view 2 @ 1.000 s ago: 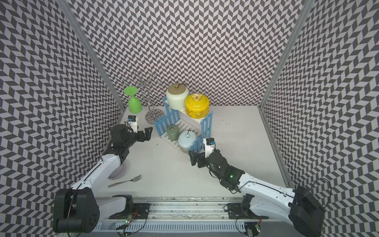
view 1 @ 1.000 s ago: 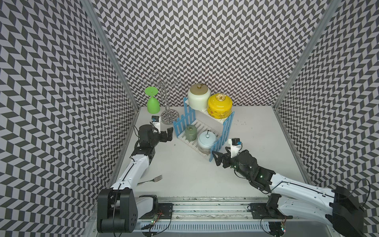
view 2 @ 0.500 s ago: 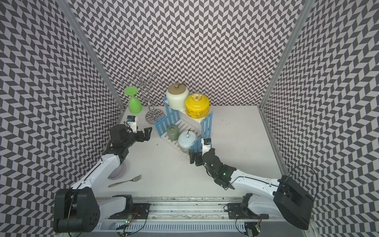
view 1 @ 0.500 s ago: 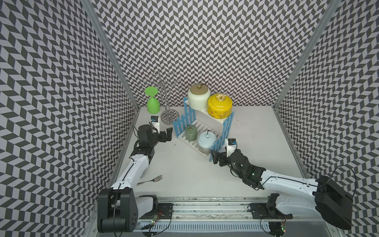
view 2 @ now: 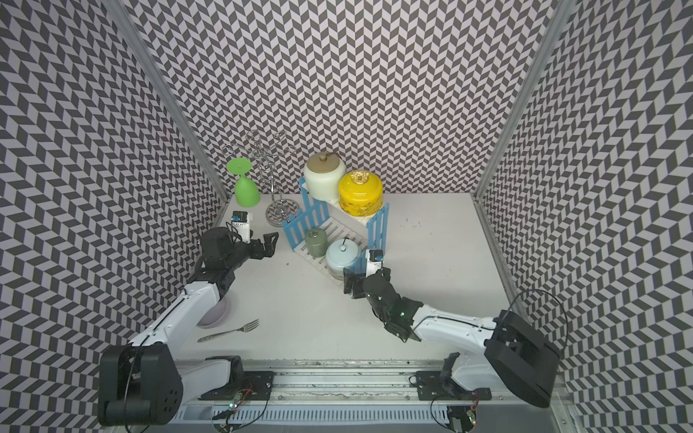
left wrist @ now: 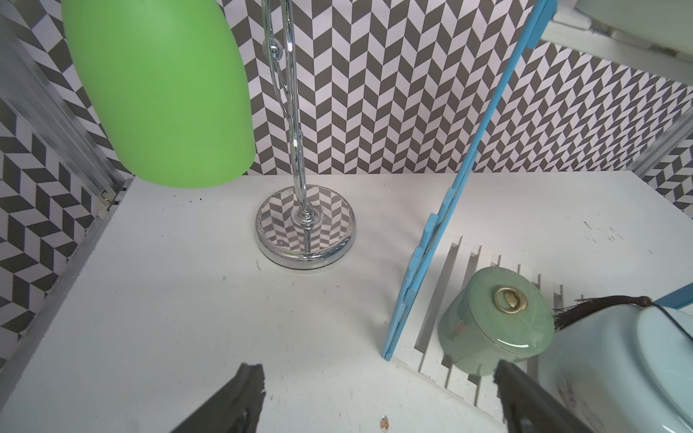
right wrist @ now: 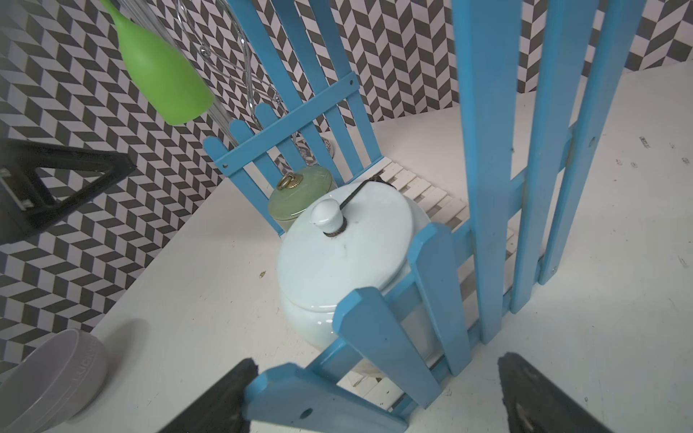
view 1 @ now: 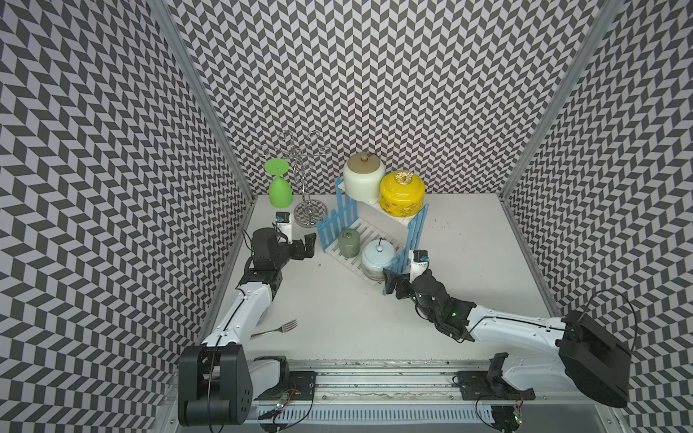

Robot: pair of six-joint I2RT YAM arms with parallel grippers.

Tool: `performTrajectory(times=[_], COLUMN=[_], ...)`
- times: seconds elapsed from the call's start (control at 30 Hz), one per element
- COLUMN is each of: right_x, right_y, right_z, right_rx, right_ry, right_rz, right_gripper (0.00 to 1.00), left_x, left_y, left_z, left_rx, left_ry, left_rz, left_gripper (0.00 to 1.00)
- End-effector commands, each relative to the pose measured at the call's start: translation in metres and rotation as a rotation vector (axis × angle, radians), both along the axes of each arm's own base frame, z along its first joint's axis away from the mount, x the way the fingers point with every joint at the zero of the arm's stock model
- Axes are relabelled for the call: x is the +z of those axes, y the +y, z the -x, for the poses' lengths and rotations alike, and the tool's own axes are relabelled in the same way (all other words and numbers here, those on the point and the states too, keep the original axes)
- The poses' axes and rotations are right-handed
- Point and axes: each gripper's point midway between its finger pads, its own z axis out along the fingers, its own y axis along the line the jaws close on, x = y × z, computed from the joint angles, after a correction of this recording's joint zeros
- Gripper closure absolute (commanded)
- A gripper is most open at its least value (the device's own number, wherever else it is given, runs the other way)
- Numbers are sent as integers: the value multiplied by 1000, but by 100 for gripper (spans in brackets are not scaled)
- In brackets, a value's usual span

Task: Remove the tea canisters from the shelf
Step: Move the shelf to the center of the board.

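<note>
— What differs from a second ago?
— Only the right arm. The right claw [view 1: 390,286] has slid closer to the near end of the small two-tier shelf with white slats and light-blue picket-fence sides [view 1: 332,225], and its arm reaches further in over the white counter [view 1: 468,285].
— Is it gripping anything?
— No. Its fingers stand spread. In the right wrist view the shortest near pickets sit between them, with the pale blue round canister with a dark tassel [view 1: 378,258] just behind the fence. Whether a finger touches the fence cannot be told.
— And the left claw [view 1: 309,245]?
— It has stayed put, spread and empty, just beside the shelf's other fence and near the small sage green canister [view 1: 348,243].
— The canisters?
— All four sit unmoved on the shelf. Those two are on the lower tier. The large cream canister with a gold-brown lid [view 1: 363,183] and the glossy yellow canister with a gold knob [view 1: 402,197] stand side by side on the upper tier.
— Anything else?
— The bright green upturned goblet [view 1: 280,191], chrome wire stand [view 1: 309,214] and metal fork [view 1: 277,330] are where they were.
</note>
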Motion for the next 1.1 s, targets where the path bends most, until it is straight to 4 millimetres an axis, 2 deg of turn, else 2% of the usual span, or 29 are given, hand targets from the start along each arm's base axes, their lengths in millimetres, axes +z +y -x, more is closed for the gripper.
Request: performTrajectory(times=[0.0,0.57,1.07], right_x=[5,-5,-27], right_y=[-16,-48,-80], right_z=[-10,-26,-56], right_rx=[-101,-160,-188], right_ry=[-27,-2,75], right_rz=[-1,-7,32], right_gripper=[0,1,0], left_x=[10,9,7], left_y=[1,-9,-30], left_z=[1,6,14], left_rx=[-3,-60,-171], left_ry=[-11,-24,-23], left_rz=[4,18,36], left_gripper=[0,0,0])
